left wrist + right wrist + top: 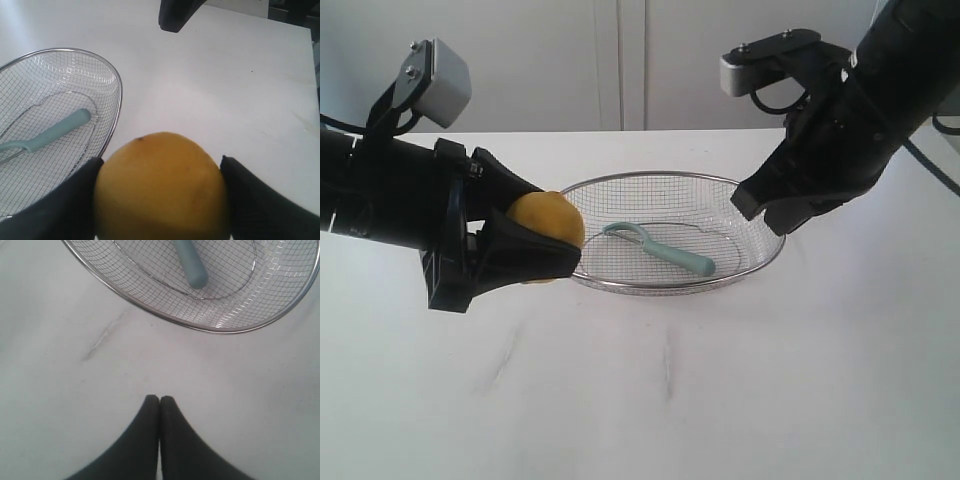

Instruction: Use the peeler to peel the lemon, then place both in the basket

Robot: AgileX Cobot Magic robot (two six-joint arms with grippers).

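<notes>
**Last step: getting the lemon (548, 222) into the basket (620, 200)**

Note left jaws pinching the lemon on both flanks, apparently clear of the table (720, 400), just beside the basket's left rim. Note the peeler (665, 252) lying inside the basket, head toward the lemon, handle away from it. Note right jaws pressed together on nothing, hanging over the basket's right edge.

Judged as the closing step, with the peeler in and the lemon to follow. Cannot confirm any peeling: only whole-looking skin in sight. Calls next for carrying the lemon over the rim, lowering it onto bare mesh clear of the peeler, then spreading the left jaws.

From the exterior view alone: the peeler's curved head, both arms together. From the left wrist view alone: contact on each side of the lemon. From the right wrist view alone: tips meeting with no gap, only the handle end showing.
</notes>
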